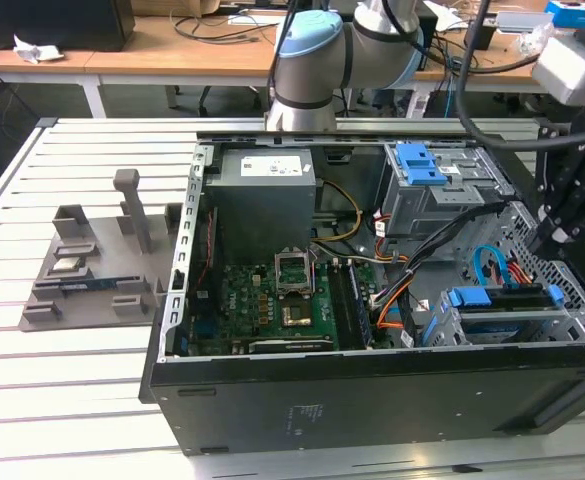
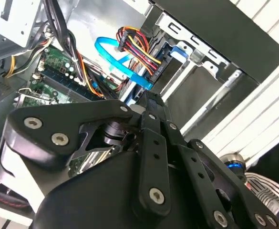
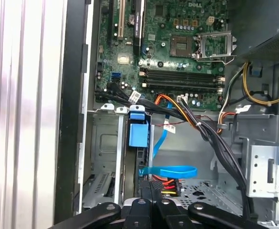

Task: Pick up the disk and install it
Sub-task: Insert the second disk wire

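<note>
The gripper (image 1: pixel 562 232) is hovering at the exterior view's right end of the open computer case (image 1: pixel 372 400), above the lower drive cage, where the disk (image 1: pixel 502 300) is sitting edge-up in its blue carrier. The fingers are closed. Judging from this, a good seating calls for keeping clear of the blue data cable (image 3: pixel 170 170) and pressing squarely along the cage rails.
</note>
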`<state>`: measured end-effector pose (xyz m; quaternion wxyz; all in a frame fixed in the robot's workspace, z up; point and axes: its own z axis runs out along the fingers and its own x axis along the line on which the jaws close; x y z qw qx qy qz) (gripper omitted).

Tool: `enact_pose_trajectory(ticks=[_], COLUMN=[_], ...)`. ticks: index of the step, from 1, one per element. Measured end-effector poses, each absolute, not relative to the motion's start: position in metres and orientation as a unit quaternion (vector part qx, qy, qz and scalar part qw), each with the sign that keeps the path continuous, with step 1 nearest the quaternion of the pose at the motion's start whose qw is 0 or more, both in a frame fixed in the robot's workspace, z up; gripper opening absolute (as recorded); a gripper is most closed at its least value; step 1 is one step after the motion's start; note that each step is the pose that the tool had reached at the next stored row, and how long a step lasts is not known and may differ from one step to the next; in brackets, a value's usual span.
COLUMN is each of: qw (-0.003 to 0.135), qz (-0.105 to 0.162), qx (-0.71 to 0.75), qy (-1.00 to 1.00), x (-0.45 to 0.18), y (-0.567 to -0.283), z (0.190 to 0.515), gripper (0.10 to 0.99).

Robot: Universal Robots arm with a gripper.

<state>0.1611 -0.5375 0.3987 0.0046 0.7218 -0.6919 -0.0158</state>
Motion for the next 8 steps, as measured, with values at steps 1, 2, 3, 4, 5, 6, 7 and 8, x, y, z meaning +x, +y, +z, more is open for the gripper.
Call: enact_pose_trajectory(ticks=[1,2,3,4,5,6,7,8], qw=[0.005,0.005,0.005,0.005,0.005,0.005,0.005,0.005], qz=[-0.016,-0.016,-0.016,-0.016,-0.016,-0.016,-0.016,-0.016], qx=[0.722,0.722,0.722,0.722,0.722,0.722,0.722,0.722], qy=[-0.692,-0.692,-0.692,-0.692,-0.692,-0.692,-0.692,-0.692], x=[0.1611,0.1611,0.1611,0.1611,0.1611,0.1611,0.1611,0.1611], y=[-0.5374,-0.5374,-0.5374,-0.5374,-0.5374,-0.5374,-0.5374,-0.5374], z=[0.4025,0.405,0.4056,0.4056,0.4059,0.406,0.406,0.4061], gripper=[0.106,0.106,0.106,0.106,0.106,0.106,0.106,0.106])
